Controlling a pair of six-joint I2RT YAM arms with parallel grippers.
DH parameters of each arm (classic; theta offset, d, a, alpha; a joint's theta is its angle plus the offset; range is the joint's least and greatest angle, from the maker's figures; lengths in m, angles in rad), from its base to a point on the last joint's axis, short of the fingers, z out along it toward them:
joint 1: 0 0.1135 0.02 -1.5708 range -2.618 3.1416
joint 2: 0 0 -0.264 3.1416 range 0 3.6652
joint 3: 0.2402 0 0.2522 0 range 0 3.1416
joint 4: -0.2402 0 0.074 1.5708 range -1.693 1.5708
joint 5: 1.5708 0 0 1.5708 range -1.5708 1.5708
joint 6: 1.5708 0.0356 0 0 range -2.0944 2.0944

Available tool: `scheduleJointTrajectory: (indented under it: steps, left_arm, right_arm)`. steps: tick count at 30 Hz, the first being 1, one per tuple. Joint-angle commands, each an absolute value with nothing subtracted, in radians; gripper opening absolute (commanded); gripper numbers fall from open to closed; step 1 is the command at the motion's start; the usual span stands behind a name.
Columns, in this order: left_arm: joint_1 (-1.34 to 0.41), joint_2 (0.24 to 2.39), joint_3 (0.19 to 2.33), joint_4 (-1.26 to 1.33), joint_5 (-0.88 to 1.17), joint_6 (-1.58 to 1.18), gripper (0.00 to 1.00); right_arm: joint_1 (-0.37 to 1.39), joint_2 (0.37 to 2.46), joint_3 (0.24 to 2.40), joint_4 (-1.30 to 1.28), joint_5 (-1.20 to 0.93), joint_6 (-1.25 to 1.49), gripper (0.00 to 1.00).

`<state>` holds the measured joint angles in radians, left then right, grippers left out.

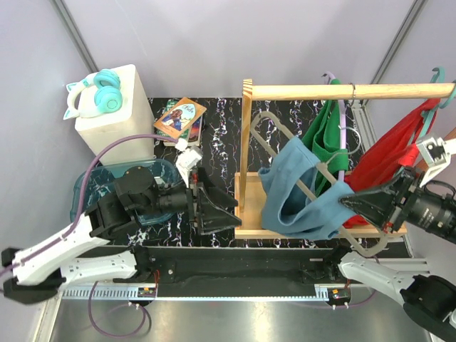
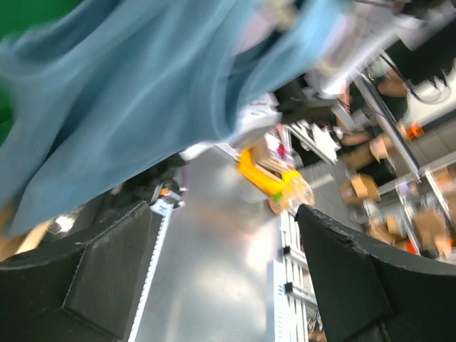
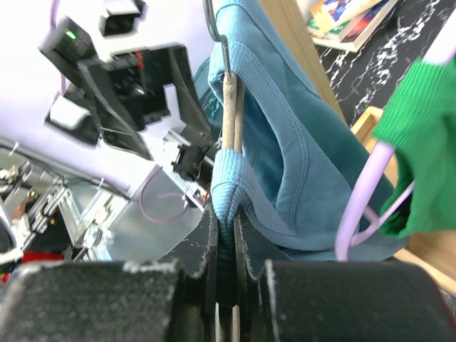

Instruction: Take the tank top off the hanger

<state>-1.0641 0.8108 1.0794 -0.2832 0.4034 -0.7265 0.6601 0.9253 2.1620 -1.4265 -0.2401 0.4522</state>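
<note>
The blue tank top [image 1: 299, 191] hangs on a grey hanger [image 1: 285, 139] tilted in front of the wooden rack. My right gripper [image 1: 350, 201] is shut on a strap of the tank top [image 3: 229, 187], pinched against the hanger's arm [image 3: 230, 107]. My left gripper [image 1: 217, 208] is open and empty, to the left of the rack, apart from the cloth. In the left wrist view the tank top [image 2: 135, 85] fills the upper left, above my open gripper [image 2: 224, 274], blurred.
A wooden rail [image 1: 349, 91] carries a green garment [image 1: 324, 135] on a lilac hanger and a red garment [image 1: 392, 153]. The rack's base [image 1: 249, 231] lies below. A white box with teal headphones [image 1: 96, 92], books [image 1: 179, 117] and a blue tub [image 1: 82, 189] sit at left.
</note>
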Motion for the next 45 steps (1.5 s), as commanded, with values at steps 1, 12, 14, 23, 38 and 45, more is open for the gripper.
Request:
scheduleJointTrajectory:
  steps: [1,12,14,23,38,45]
  left_arm:
    - [-1.242,0.874,1.238,-0.209,0.169,-0.588,0.86]
    - [-1.564,1.328,1.924,-0.541,-0.404,-0.25,0.81]
    - [-1.6,1.403,1.98,-0.626,-0.531,-0.239,0.79]
    - [-1.715,1.509,2.006,-0.742,-0.898,-0.294,0.72]
    - [-1.687,1.623,2.112,-0.827,-0.953,-0.357,0.45]
    - [-1.657,1.568,2.108,-0.871,-0.908,-0.365,0.0]
  right_arm:
    - [0.666,0.876,2.097,-1.445,-0.34,0.434,0.0]
    - [0.667,0.742,1.893,-1.394,-0.365,0.442,0.0]
    - [0.667,0.732,1.878,-1.396,-0.365,0.443,0.0]
    - [0.667,0.693,1.872,-1.416,-0.36,0.449,0.0]
    - [0.667,0.634,1.819,-1.416,-0.37,0.477,0.0]
    - [0.666,0.604,1.76,-1.443,-0.365,0.46,0.0]
